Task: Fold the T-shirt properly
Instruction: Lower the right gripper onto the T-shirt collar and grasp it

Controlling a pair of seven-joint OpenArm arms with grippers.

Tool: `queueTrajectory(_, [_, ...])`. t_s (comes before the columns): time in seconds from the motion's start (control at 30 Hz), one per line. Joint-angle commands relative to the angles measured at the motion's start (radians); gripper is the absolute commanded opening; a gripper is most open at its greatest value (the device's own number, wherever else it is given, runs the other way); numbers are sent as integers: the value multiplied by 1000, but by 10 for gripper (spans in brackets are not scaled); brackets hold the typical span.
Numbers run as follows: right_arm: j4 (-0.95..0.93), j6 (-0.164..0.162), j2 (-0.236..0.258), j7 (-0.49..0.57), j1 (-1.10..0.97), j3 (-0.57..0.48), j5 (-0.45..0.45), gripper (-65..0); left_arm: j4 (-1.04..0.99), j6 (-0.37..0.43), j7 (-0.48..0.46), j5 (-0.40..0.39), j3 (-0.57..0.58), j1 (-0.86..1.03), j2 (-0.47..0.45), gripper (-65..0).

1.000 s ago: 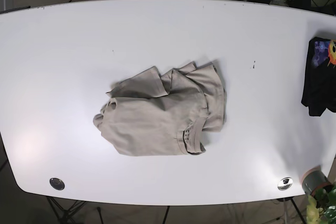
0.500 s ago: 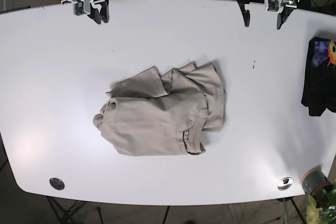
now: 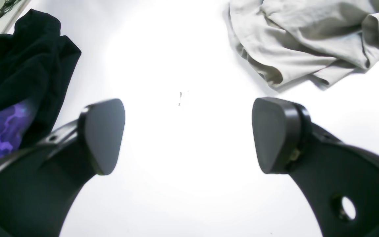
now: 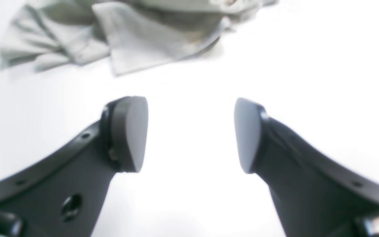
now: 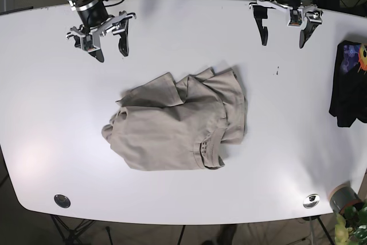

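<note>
Lying crumpled T-shirt [image 5: 180, 123] between and below both spread, empty claws [image 5: 282, 31] [image 5: 107, 46].

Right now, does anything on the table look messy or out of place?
Yes. The beige T-shirt lies crumpled mid-table, its sleeves and hem bunched and overlapping rather than spread flat. A dark printed garment hangs over the table's edge. Both the left pincer and the right pincer are open, touching nothing.

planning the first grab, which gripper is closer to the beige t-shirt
Right gripper, just up-left of the t-shirt. Left gripper sits farther off, up-right, toward the dark garment.
</note>
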Motion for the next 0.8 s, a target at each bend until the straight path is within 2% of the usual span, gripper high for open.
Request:
queueTrajectory(0.0, [23, 8, 1, -23, 44, 2, 11, -249, 16, 2, -25, -1, -3, -1, -5, -78])
queueTrajectory(0.2, [17, 10, 1, -178, 216, -1, 12, -246, 16, 2, -25, -1, 6, -6, -5, -78])
queueTrajectory(0.33, [16, 10, 21, -274, 319, -63, 11, -246, 16, 2, -25, -1, 11, -6, -5, -78])
queueTrajectory(0.5, [3, 10, 63, -338, 440, -199, 14, -246, 16, 2, -25, -1, 11, -6, -5, -78])
queueTrajectory(0.77, [-92, 8, 81, -396, 629, -408, 11, -246, 16, 2, -25, 0, 11, -6, -5, -78])
